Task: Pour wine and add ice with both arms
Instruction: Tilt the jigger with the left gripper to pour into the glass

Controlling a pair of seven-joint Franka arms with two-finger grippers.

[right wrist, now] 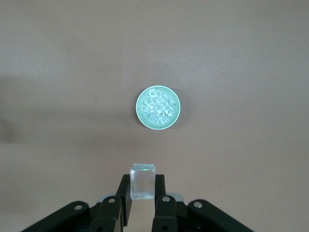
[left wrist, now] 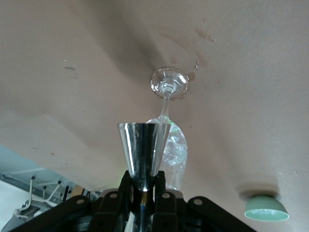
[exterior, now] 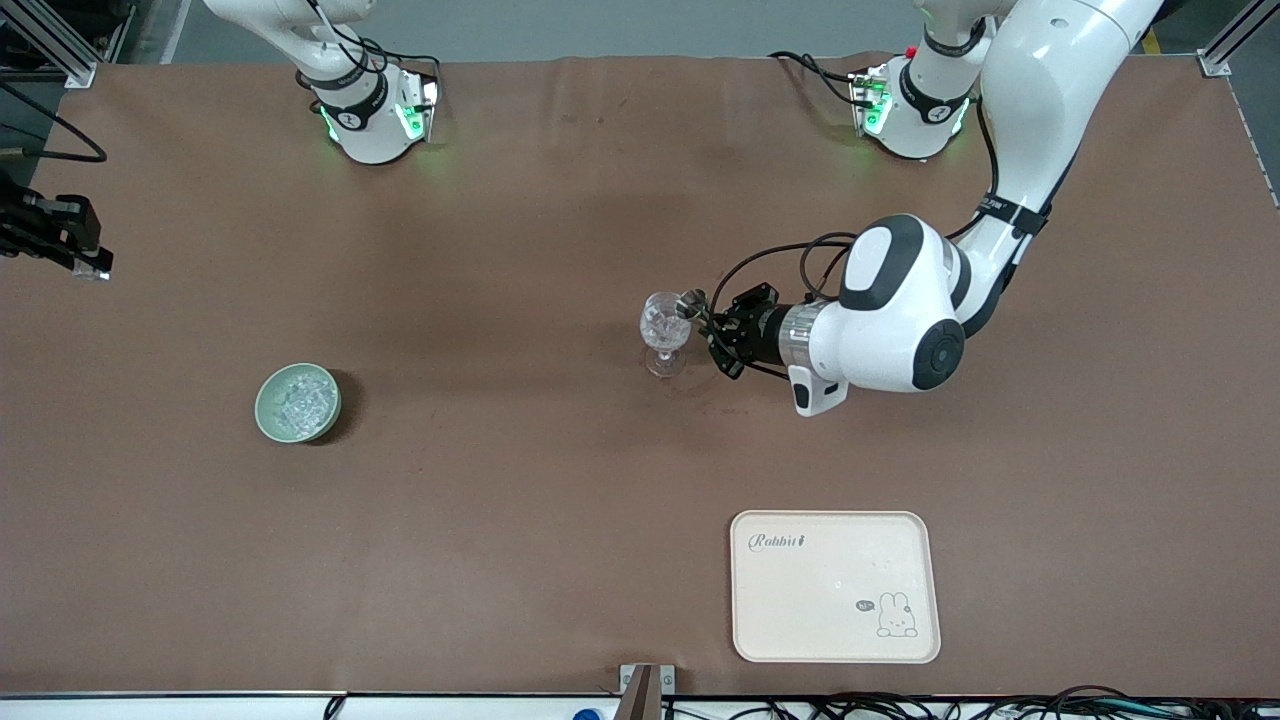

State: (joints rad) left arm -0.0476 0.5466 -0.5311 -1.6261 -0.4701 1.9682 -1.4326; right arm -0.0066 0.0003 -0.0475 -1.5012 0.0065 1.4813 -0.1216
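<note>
Mid-frame in the front view, the left pincer [exterior: 704, 322] clamps a steel jigger [exterior: 690, 303], tipped at the wine glass [exterior: 664, 333]; any wine is indiscernible. At far left, half cropped, the right pincer [exterior: 92, 266] grips one ice cube [right wrist: 142, 181] over bare worktop [exterior: 500, 500]. Remaining ice [exterior: 300, 400] fills the green bowl [exterior: 264, 413], lower left.

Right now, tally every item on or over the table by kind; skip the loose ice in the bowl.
Wine glass: 1
Green bowl: 1
Tray: 1
Metal jigger in the left end effector: 1
Ice cube in the right end effector: 1
Total: 5
</note>
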